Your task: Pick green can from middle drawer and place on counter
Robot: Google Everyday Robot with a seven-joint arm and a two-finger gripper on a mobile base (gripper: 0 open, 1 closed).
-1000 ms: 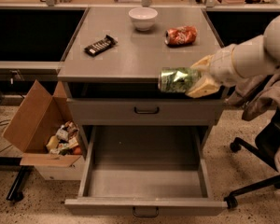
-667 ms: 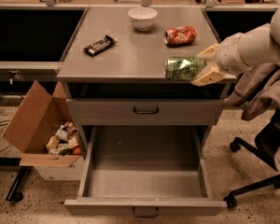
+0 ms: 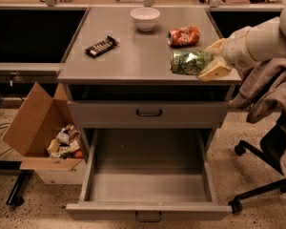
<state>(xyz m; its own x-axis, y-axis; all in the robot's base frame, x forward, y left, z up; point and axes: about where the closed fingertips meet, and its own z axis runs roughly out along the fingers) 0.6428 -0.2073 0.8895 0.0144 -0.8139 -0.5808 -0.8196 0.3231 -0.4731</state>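
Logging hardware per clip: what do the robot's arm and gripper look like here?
The arm is a thick, smooth white tube with rounded segments; no cables or markings show. The gripper, at the counter's right front edge around the green can, has two pale tan, wedge-shaped fingers on a white wrist.

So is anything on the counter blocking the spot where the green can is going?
Nothing visible does. The gripper holds the green can on its side at the counter's bare front right corner. The orange can lies just behind it, apart; the bowl and the dark bar sit farther back and left.
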